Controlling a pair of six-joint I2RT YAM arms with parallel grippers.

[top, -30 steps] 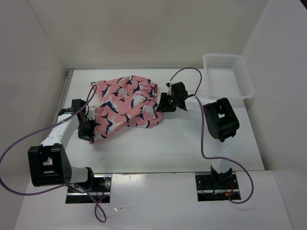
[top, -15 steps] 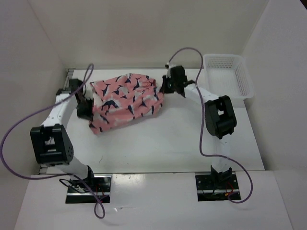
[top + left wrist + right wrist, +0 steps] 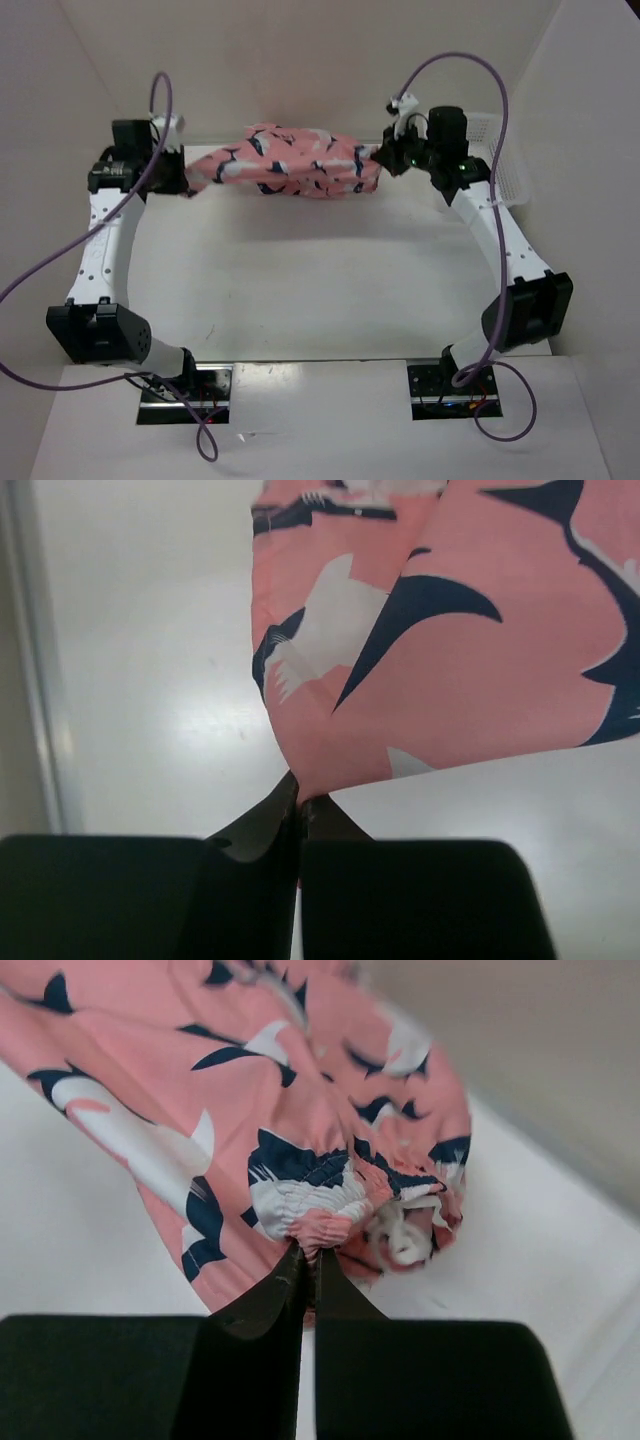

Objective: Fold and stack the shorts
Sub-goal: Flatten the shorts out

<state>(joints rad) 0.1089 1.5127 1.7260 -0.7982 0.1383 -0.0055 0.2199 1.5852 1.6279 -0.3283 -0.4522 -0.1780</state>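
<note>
The left gripper [image 3: 300,802] and right gripper [image 3: 306,1256] each pinch an end of the shorts [image 3: 285,166] above the table's [image 3: 330,290] far edge, so lower both level and taut to lay it flat.

**Both arms reaching far, jaws pinched shut**

The left arm [image 3: 100,240] and right arm [image 3: 500,232] stretch to the far side, wrists lifted high and well apart. The left gripper [image 3: 298,802] and right gripper [image 3: 306,1256] each clamp one end of the shorts [image 3: 285,165], jaws fully closed.
</note>
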